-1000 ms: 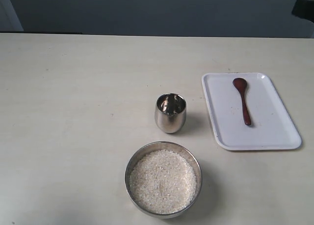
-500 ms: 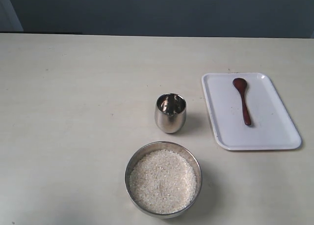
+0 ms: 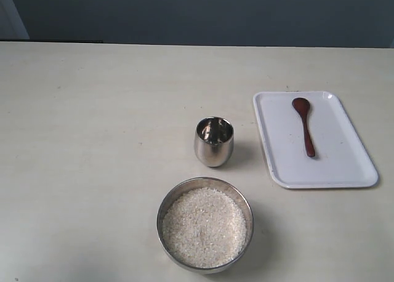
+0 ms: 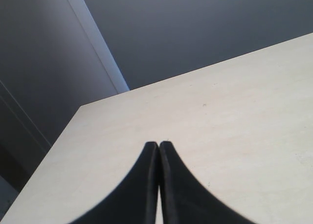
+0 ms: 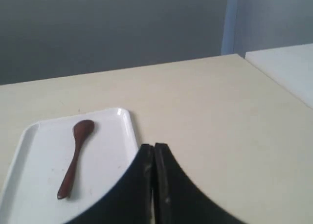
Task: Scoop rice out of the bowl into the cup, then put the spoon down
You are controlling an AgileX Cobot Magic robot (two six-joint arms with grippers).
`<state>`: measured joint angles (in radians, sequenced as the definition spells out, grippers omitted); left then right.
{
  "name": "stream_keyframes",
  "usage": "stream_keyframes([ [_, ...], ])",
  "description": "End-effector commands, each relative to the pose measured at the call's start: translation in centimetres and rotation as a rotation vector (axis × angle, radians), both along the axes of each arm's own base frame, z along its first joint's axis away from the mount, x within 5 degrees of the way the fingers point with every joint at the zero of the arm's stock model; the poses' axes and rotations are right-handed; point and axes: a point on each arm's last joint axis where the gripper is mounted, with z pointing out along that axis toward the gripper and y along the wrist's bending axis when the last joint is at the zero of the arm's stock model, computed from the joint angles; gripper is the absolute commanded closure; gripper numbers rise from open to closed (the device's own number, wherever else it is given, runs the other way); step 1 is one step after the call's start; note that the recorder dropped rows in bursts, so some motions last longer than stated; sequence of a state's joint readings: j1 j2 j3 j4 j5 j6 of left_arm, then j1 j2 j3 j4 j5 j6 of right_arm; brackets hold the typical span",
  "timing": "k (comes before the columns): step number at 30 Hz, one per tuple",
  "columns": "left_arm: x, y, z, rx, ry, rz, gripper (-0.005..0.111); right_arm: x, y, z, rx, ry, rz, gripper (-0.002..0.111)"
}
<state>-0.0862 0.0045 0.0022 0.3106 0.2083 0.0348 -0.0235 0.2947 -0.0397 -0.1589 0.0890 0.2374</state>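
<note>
Right, the spoon lies flat on the white tray, at about 3 o'clock from the cup. Its long axis runs nearly 12 to 6 in the exterior view. The oval head points to 12 and the handle tip leans a touch toward 5. The bowl sits at 6 o'clock from the cup, close but apart, heaped with rice. The cup stands upright on the pale table. The left gripper has its fingers pressed together over bare tabletop, holding nothing. The right gripper is likewise pinched closed and empty, near the tray's edge and apart from the spoon.
</note>
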Motion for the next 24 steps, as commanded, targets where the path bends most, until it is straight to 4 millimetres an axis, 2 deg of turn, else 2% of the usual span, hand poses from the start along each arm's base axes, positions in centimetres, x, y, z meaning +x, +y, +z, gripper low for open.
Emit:
stream_keyframes([
  [1, 0.0, -0.1, 0.1, -0.013, -0.011, -0.007, 0.106, -0.4, 0.1, -0.8, 0.012, 0.027, 0.012, 0.109],
  [7, 0.0, -0.1, 0.1, -0.013, -0.011, -0.007, 0.106, -0.9, 0.6, -0.9, 0.012, -0.026, 0.074, 0.109],
  [14, 0.0, 0.0, 0.1, -0.013, -0.005, -0.005, 0.106, -1.3, 0.1, -1.1, 0.031, -0.007, 0.006, 0.109],
  [24, 0.0, 0.0, 0.1, -0.013, -0.005, -0.005, 0.106, -1.9, 0.3, -1.2, -0.024, -0.02, 0.044, 0.109],
])
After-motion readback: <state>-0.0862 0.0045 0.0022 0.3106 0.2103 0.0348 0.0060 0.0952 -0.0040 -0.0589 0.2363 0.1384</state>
